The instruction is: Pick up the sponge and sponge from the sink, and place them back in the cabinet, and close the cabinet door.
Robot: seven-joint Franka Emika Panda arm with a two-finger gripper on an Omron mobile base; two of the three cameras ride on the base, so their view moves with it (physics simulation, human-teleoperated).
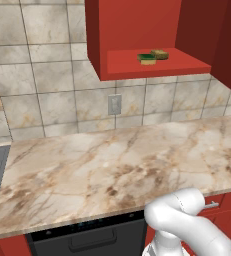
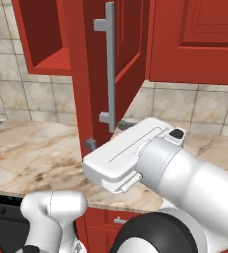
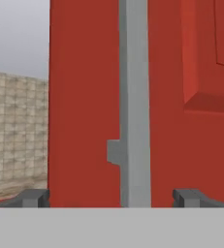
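Two sponges (image 1: 153,56) are seen on the cabinet (image 1: 137,35) shelf; the gripper (image 3: 111,197) is held wide open, straddling the cabinet door (image 2: 93,74) handle (image 3: 134,101).

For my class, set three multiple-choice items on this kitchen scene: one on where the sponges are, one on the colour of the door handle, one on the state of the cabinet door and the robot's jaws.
1. Where do the two sponges lie?
A. in the sink
B. on the shelf inside the cabinet
C. on the counter

2. What colour is the handle on the cabinet door?
A. silver-grey
B. black
C. red

3. How do the door and the gripper stand?
A. door shut, jaws shut
B. door open, jaws clamped on a sponge
C. door open, jaws open with the handle between them

Answers:
1 B, both sponges sit side by side on the red shelf.
2 A, the long bar is grey against the red door.
3 C, the door swings out from the cabinet and the fingertips stand wide apart either side of the bar.
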